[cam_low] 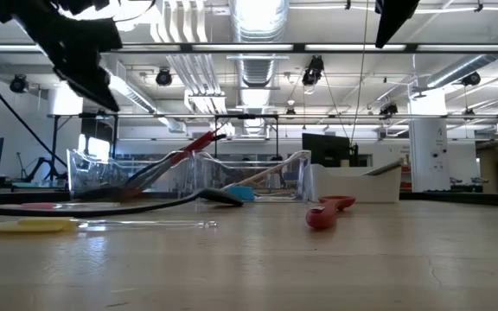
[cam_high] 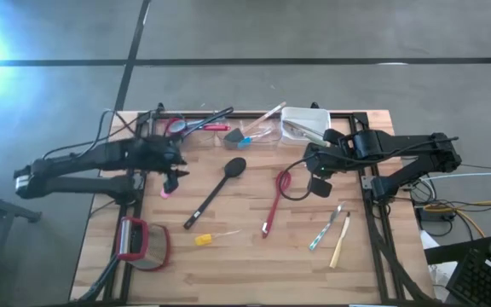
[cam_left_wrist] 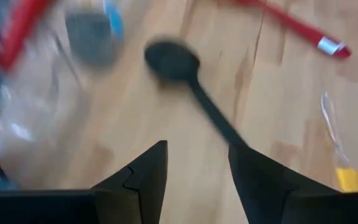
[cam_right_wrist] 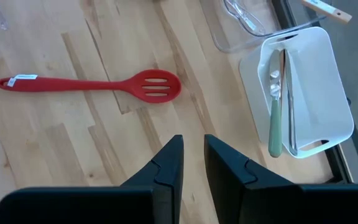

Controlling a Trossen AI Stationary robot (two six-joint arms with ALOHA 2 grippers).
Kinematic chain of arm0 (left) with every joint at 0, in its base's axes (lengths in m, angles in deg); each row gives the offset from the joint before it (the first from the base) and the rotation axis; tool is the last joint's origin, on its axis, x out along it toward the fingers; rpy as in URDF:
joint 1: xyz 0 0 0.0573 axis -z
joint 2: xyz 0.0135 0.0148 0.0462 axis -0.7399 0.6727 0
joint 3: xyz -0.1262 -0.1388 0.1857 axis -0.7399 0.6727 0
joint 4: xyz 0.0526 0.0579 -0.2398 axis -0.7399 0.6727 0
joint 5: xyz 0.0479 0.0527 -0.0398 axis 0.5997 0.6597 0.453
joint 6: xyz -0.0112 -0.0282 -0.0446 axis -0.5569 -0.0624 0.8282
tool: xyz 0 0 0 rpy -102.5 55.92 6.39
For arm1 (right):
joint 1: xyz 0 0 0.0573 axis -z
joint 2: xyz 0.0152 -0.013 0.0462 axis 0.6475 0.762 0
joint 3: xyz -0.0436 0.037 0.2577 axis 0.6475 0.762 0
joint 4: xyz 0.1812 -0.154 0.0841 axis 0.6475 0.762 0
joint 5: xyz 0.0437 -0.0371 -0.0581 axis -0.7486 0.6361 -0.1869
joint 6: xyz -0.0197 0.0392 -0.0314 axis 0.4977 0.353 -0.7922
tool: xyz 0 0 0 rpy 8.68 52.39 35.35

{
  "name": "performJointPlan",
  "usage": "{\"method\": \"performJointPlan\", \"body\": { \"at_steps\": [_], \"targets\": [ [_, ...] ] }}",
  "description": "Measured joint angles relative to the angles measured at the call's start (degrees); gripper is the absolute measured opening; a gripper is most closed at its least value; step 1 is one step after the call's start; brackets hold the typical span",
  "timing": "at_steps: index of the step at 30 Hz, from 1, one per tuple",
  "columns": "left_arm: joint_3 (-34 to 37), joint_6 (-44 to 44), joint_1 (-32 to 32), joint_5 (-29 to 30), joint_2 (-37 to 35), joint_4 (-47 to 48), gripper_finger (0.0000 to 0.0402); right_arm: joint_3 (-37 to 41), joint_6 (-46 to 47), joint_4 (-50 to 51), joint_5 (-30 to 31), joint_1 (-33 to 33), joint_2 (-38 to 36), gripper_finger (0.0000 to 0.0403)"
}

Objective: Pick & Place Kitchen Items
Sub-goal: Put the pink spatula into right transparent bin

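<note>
The left gripper (cam_high: 174, 176) hangs above the tabletop's left half, fingers spread with nothing between them; in its wrist view the tips (cam_left_wrist: 146, 171) frame bare wood just short of the black spoon (cam_left_wrist: 188, 81). A small pink piece (cam_high: 166, 194) lies directly beneath it, though whether the fingers touch it cannot be told. The right gripper (cam_high: 316, 173) hangs right of centre, near the far edge, fingers (cam_right_wrist: 169, 158) drawn close with a narrow gap, holding nothing.

Outward from the grippers: the black spoon lies diagonally at mid-table, its bowl toward the far edge. The red slotted spatula (cam_high: 274, 203) lies right of it, head toward the right gripper. A yellow-handled piece (cam_high: 209, 238) rests near the front edge, and two pieces of cutlery (cam_high: 332, 232) lie toward the front right corner. A clear tub (cam_high: 220, 130) at the far edge holds several utensils; a white tub (cam_right_wrist: 303, 87) beside it contains a green-handled utensil (cam_right_wrist: 275, 118). A red-framed round object (cam_high: 141, 243) sits at the front left corner.

The surface is a light wooden butcher-block tabletop (cam_high: 245, 264) in a black frame. Behind it, the low view shows an open hall with ceiling ducts (cam_low: 258, 65) and strip lighting.
</note>
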Motion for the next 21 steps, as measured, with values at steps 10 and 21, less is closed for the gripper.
{"method": "performJointPlan", "body": {
  "at_steps": [10,21],
  "targets": [
    [0.0,15.5,1.8,0.8,5.5,16.2,0.0166,0.0,-0.1,-1.3,0.0,0.0,0.0,0.0056],
    [0.5,19.2,1.8,4.5,15.0,19.9,0.0162,0.1,-0.4,-1.7,0.0,0.0,0.0,0.0056]
  ]
}}
